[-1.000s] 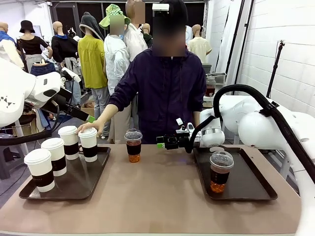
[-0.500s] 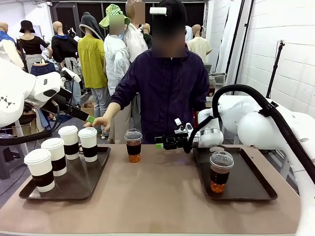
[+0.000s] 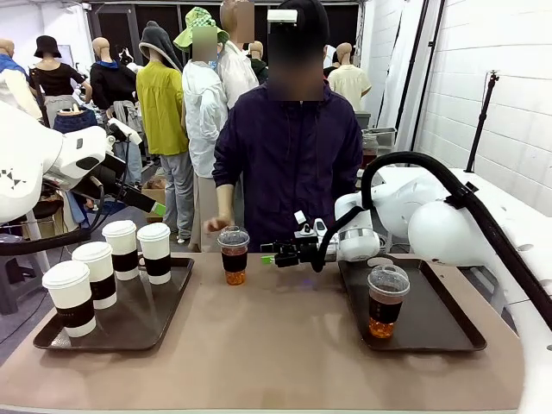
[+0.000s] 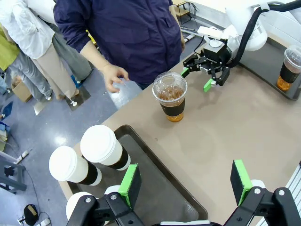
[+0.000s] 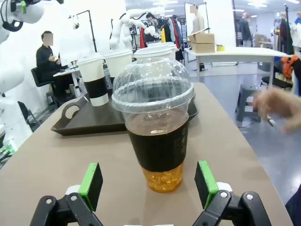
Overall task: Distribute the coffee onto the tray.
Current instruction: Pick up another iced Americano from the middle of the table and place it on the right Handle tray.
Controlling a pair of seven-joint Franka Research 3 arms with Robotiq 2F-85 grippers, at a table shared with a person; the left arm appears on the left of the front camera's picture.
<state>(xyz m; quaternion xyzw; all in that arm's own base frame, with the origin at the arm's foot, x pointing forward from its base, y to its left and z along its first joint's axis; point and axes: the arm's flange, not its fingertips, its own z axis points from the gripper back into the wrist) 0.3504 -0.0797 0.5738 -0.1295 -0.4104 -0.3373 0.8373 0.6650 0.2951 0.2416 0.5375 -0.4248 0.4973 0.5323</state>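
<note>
Four white lidded paper cups (image 3: pixel 95 273) with brown sleeves stand on the left tray (image 3: pixel 138 323). One clear dome-lidded iced coffee (image 3: pixel 233 255) stands on the bare table between the trays, and a second iced coffee (image 3: pixel 387 302) stands on the right tray (image 3: pixel 431 332). My right gripper (image 3: pixel 269 256) is open, level with the table cup and just to its right. In the right wrist view that cup (image 5: pixel 159 127) stands a little beyond the open fingers (image 5: pixel 148 186). My left gripper (image 4: pixel 186 181) hangs open high over the left tray (image 4: pixel 160 188), above the white cups (image 4: pixel 101 146).
A person stands at the far side of the table, one hand (image 3: pixel 214 224) lowered just behind the table cup. The right tray has bare room behind and to the right of its iced coffee. Bare tabletop (image 3: pixel 276 336) lies between the trays.
The person's hand has left the white cup on the left tray and drawn back toward the body. My right gripper has moved left, closer to the iced coffee on the table.
</note>
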